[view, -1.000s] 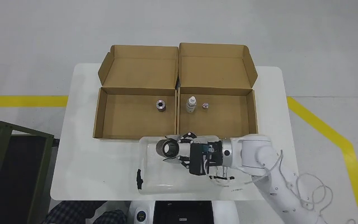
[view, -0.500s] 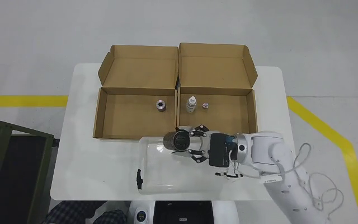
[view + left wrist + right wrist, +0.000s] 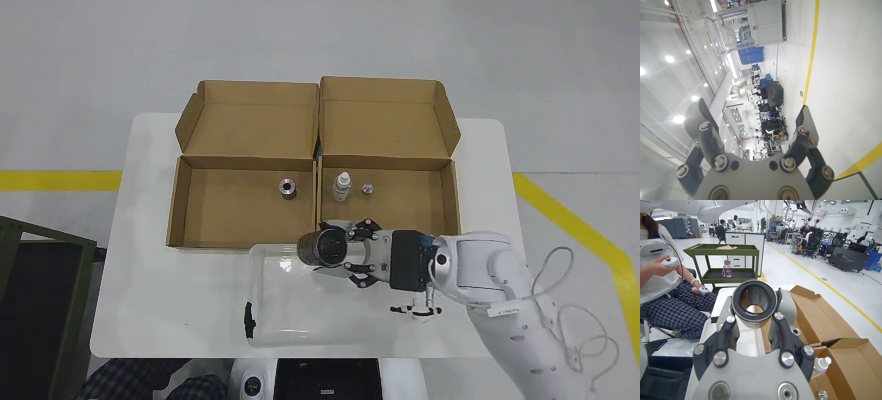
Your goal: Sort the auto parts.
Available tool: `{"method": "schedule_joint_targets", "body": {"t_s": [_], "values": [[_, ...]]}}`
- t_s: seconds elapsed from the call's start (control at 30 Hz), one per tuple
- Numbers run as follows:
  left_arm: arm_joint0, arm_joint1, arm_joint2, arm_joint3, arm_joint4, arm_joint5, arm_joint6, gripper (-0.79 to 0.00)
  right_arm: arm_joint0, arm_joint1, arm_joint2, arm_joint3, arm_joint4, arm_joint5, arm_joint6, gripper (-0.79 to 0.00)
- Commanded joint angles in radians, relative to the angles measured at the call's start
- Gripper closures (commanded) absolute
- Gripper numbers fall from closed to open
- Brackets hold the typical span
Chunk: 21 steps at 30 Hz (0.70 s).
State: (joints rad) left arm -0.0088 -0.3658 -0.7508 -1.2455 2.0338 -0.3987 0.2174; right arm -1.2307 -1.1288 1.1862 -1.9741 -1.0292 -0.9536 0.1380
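My right gripper is shut on a metal cylindrical sleeve, a hollow part with a black rim. It holds the sleeve above the table, over the clear plastic tray and close to the front wall of the two cardboard boxes. The left box holds a small metal bushing. The right box holds a small white bottle and a small metal nut. My left gripper is open, pointing out into the room with nothing between its fingers.
Both boxes have their lids folded back toward the far side of the white table. A small black piece lies at the near left corner of the plastic tray. A green cart stands to the left of the table.
My right gripper has risen a little higher with the sleeve and shifted right and toward the boxes. The sleeve has turned slightly.
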Motion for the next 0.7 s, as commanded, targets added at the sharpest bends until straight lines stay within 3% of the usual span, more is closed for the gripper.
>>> {"method": "schedule_joint_targets", "body": {"t_s": [0.0, 0.67], "values": [[0.0, 0.0, 0.0, 0.0, 0.0, 0.0, 0.0, -0.785, 0.004, 0.0, -0.011, 0.006, -0.007, 0.007, 0.012, 0.0], [0.0, 0.0, 0.0, 0.0, 0.0, 0.0, 0.0, -0.785, 0.197, -0.039, -0.22, 0.121, -0.181, 0.181, 0.141, 0.0]]}}
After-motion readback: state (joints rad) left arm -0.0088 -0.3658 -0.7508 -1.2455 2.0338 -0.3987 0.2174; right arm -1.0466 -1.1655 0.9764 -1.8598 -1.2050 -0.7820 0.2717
